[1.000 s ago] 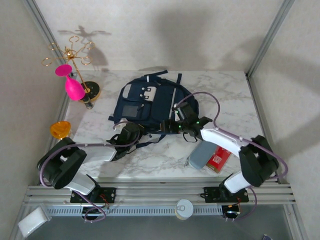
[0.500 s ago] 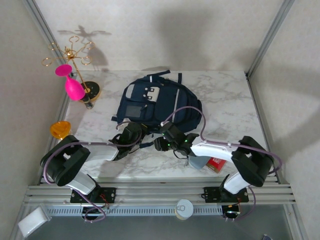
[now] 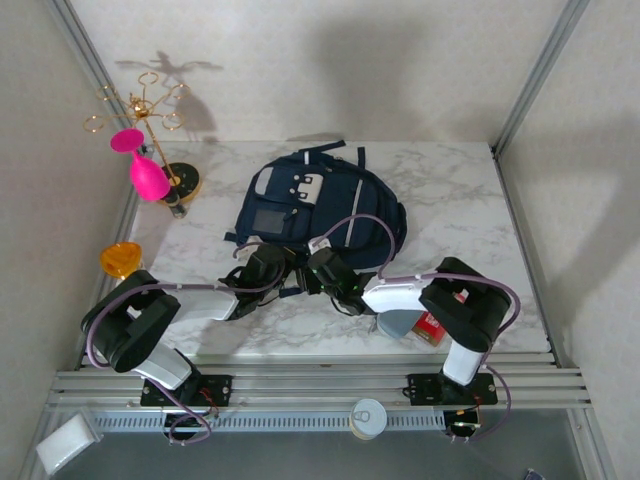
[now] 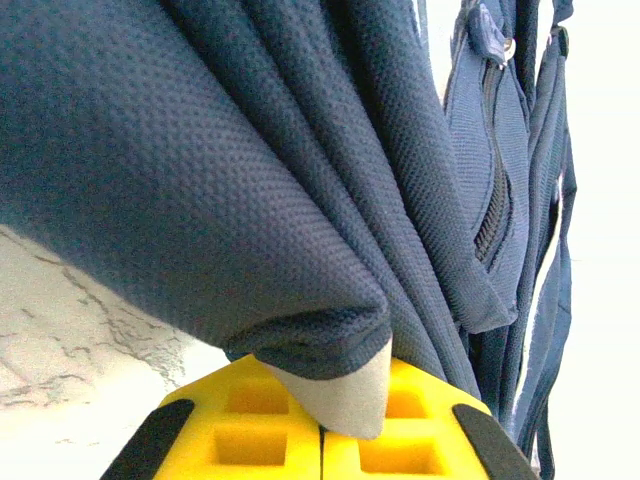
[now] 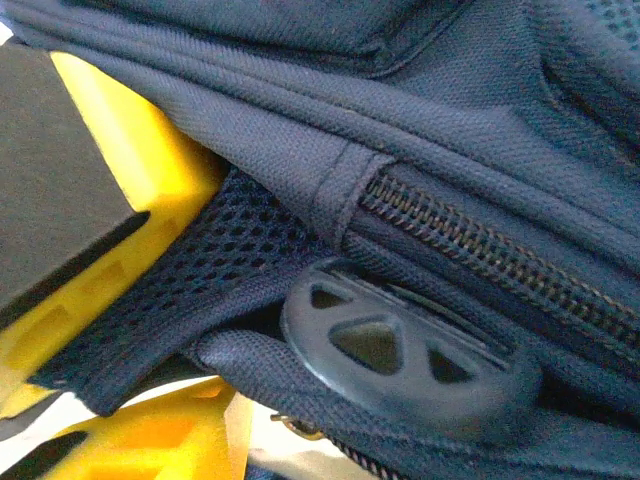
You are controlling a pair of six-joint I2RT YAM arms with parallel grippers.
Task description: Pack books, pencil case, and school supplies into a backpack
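**A:** How does the left arm sit?

**B:** It is folded low, with the forearm lying out along the table (image 3: 450, 200) toward the middle. The left gripper (image 3: 268, 268) is at the near hem of the backpack (image 3: 320, 205). Its yellow fingers (image 4: 250, 430) are pressed together on a fold of navy cloth. A pale corner of lining pokes out at the seam between the pads, and the fabric runs away from the tips in taut pleats.

**A:** And the right arm?

**B:** It is bent sharply, with the elbow bunched close above its base and the forearm reaching in leftward. The right gripper (image 3: 320, 266) meets the same hem just beside the left fingers. Its fingers (image 5: 140, 150) stand about half apart. A wad of dark mesh lies in the gap and touches only one pad, so it does not yet have hold of the backpack. A round black buckle (image 5: 400, 355) lies just past the tips, with a zip (image 5: 480, 255) beyond it.

**A:** Where are the loose things?

**B:** They are behind the right fingers, back toward that arm's base. The pencil case (image 3: 397, 322) is partly hidden by the forearm. The school supplies (image 3: 433, 327), a flat red pack, lie just beside it near the table's front edge.

**A:** Is there room to move?

**B:** Left of the left fingers, bare marble runs out to an orange cup (image 3: 120, 258) at the edge. Right of the right fingers, past the backpack, the tabletop lies open to its far right edge.
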